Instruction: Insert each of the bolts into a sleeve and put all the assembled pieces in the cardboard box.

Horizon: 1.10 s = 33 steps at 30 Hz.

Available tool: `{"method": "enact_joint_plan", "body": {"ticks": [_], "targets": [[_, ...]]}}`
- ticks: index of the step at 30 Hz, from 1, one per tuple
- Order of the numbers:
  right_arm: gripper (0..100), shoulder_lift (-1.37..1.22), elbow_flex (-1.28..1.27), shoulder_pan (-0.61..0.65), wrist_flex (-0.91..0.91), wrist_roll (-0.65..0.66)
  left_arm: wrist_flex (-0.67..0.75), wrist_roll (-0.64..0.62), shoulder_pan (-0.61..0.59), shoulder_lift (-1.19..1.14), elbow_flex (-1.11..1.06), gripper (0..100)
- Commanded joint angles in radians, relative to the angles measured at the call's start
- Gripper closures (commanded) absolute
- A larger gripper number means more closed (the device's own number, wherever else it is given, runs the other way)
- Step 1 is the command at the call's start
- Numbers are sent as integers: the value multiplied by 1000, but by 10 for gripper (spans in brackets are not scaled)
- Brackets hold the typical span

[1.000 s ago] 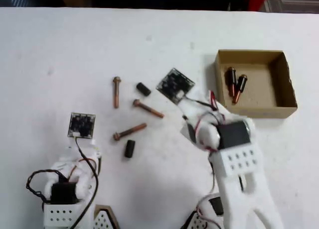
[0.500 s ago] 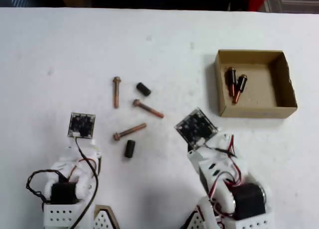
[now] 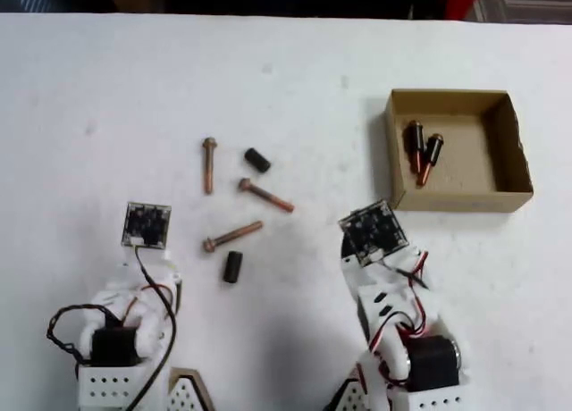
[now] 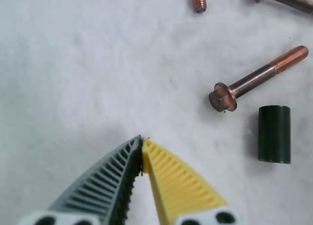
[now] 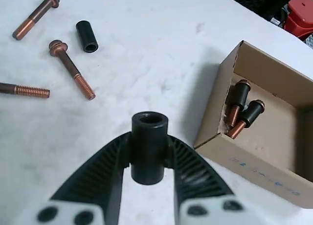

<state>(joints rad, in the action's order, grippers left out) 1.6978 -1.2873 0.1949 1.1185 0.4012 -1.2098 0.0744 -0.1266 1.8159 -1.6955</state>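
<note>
Two assembled pieces (image 3: 416, 141) sit in the cardboard box (image 3: 447, 95); three bolts (image 3: 265, 195) and two sleeves (image 3: 232, 267) lie mid-table (image 3: 89, 80). The right gripper (image 5: 149, 154) clamps a third sleeve (image 5: 149, 134); the left gripper (image 4: 142, 143) is closed, empty.

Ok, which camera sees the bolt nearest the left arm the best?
The left wrist view: the bolt lies whole and close, from head to threaded tip. The high view shows it whole but far off. The right wrist view catches its threaded end at the picture's edge.
</note>
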Motion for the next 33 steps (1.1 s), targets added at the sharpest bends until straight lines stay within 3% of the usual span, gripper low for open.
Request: {"method": "enact_joint_plan", "body": {"ticks": [1,7,17,22,33], "targets": [[982,45,-14,-8,-33,-21,20,0,-1,13,11,976],[982,108,-80,-12,-35,-109,20,-2,-1,13,46,976],[982,104,-210,-97,-160,-115,12,0,-1,10,163,977],[982,104,-238,-96,-163,-198,11,2,-1,8,213,978],[982,102,-279,-88,-160,-206,-2,0,1,8,261,978]]}}
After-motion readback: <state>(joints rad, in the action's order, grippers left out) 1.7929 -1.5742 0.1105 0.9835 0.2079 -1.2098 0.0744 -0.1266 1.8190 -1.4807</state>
